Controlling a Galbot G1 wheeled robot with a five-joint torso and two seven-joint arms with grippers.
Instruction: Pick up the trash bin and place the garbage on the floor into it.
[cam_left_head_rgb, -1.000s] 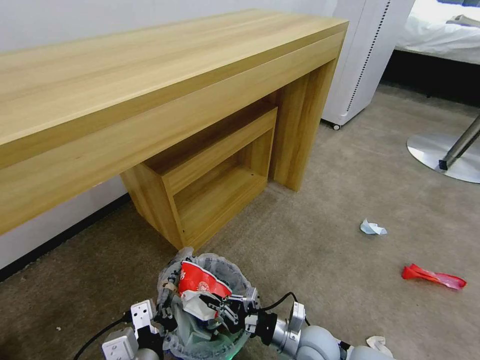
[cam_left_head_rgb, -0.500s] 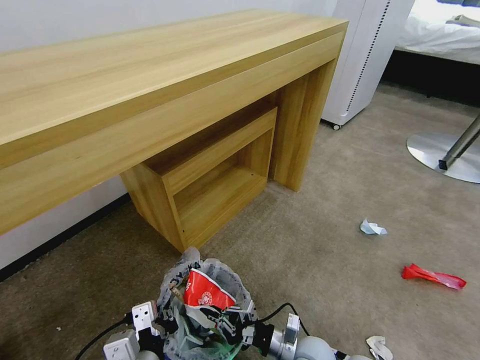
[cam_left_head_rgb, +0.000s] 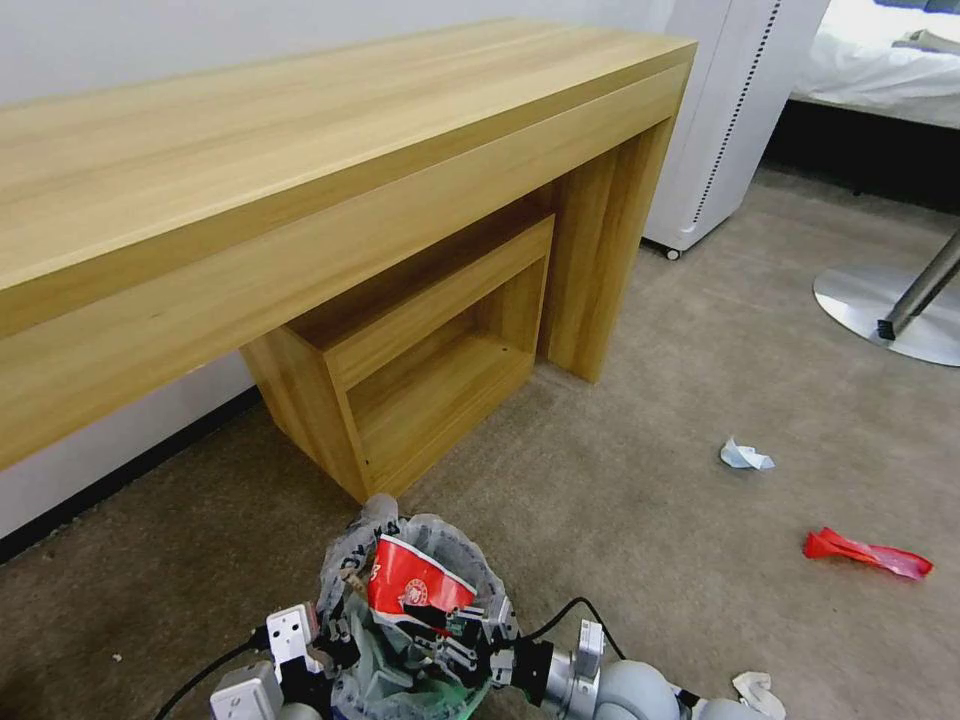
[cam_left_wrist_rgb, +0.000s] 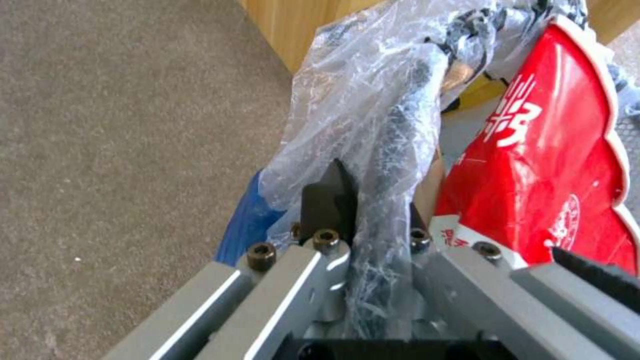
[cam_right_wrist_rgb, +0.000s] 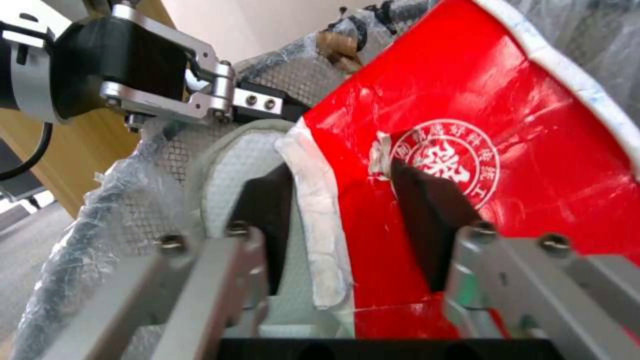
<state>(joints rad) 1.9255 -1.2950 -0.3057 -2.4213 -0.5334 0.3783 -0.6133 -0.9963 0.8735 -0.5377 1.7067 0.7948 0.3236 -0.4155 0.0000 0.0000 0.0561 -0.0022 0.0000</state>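
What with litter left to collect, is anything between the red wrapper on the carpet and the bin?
Nothing on the floor: bare carpet lies between the red wrapper and the bin. But a red cup and the right gripper crowd the bin's mouth.

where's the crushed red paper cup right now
The red paper cup sits in the trash bin, at the bottom centre of the head view, between the left gripper, clamped on the bin's rim, and the open right gripper.

One trash bin (cam_left_head_rgb: 425, 610), one red cup (cam_left_head_rgb: 412, 583), three litter pieces (cam_left_head_rgb: 745, 456) on the floor (cam_left_head_rgb: 640, 500)
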